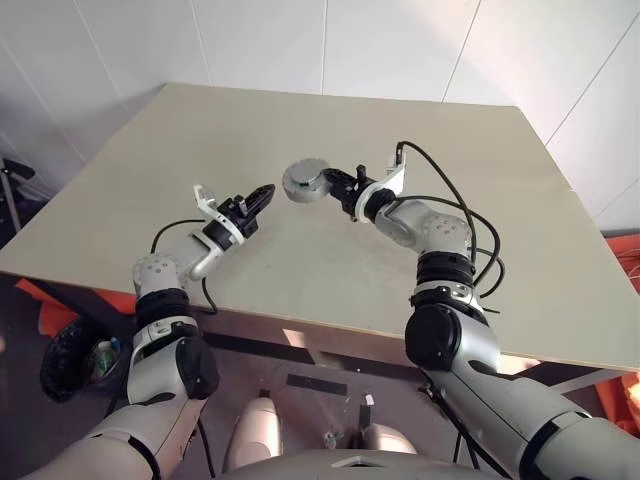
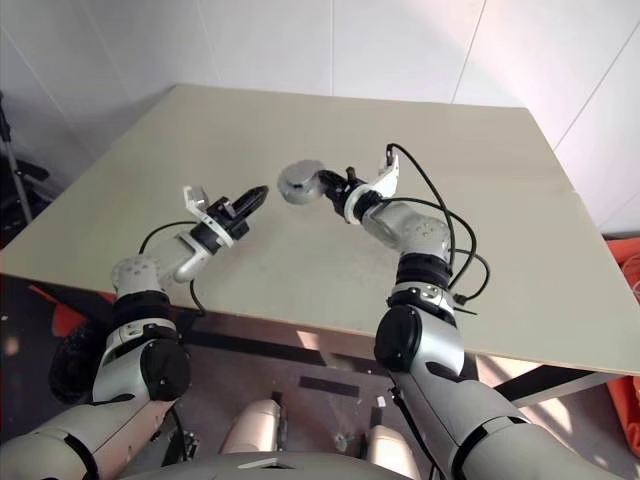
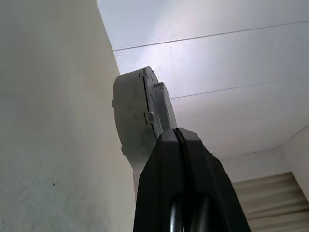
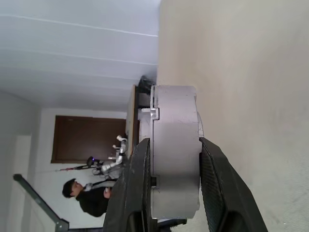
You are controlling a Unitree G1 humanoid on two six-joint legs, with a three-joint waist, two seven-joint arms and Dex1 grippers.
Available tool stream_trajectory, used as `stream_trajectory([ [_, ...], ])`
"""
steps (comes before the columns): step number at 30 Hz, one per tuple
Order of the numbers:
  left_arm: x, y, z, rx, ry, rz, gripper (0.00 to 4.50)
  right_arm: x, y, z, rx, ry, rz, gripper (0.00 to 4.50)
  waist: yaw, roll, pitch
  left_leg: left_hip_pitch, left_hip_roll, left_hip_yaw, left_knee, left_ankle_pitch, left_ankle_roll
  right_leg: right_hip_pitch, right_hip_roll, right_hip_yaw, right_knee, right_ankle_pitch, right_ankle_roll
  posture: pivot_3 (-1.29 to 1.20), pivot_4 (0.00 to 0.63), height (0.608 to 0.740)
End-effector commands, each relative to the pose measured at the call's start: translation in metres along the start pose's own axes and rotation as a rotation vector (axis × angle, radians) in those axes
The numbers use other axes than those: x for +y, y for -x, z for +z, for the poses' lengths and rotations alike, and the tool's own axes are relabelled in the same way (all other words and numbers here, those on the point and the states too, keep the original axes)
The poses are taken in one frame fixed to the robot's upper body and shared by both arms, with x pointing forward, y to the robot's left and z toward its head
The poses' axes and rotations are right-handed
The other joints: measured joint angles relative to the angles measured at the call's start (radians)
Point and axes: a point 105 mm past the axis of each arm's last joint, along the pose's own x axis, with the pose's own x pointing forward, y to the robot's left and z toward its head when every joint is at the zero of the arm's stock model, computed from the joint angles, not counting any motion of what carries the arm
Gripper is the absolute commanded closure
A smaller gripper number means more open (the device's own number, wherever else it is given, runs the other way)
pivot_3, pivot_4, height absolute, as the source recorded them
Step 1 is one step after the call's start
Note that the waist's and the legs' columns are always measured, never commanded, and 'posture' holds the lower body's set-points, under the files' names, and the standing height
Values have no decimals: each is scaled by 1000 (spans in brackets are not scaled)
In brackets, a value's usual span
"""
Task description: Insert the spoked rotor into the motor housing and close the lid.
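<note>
My right gripper (image 1: 324, 184) is shut on a short round grey case, the motor housing (image 1: 304, 180), and holds it flat in the air above the table (image 1: 480, 260). In the right wrist view the housing (image 4: 175, 145) sits between the two black fingers (image 4: 219, 179), and a seam runs around its side between two halves. The left gripper (image 1: 268, 190) is shut and empty. It points at the housing (image 3: 133, 113) from a short gap away. The spoked rotor is hidden.
The beige table stretches far behind and to both sides of the arms, with its front edge just below them. A person (image 4: 89, 195) sits far off in the room. A black bin (image 1: 70, 360) stands on the floor at the left.
</note>
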Motion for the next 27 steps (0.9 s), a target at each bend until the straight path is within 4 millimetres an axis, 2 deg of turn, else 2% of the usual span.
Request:
stream_trajectory([
  [1,-12,-2,7,-31,-21,-37,4500,34,11,8,0,53,151,3287,1,0,0,0,0,0,0,0,0,0,0,0,0,0,0,0,0,740],
  [9,-14,-7,-1,-5,-6,-42,4500,29,23,15,-15,86,140,3287,2,0,0,0,0,0,1,1,-1,0,0,0,2,0,0,0,0,740],
  [14,-17,-3,-10,72,4,-57,4500,26,23,17,-26,89,123,3287,1,0,0,1,0,0,1,1,-1,0,0,0,2,0,0,0,0,740],
  [19,-18,4,-7,85,5,-52,4500,26,23,18,-31,86,123,3287,1,0,0,1,0,0,1,1,-1,0,0,0,2,0,0,0,0,740],
  [27,-9,0,-9,74,3,-13,4500,29,22,17,-25,91,130,3287,2,0,0,0,0,0,3,1,-1,0,0,0,3,0,0,0,0,740],
])
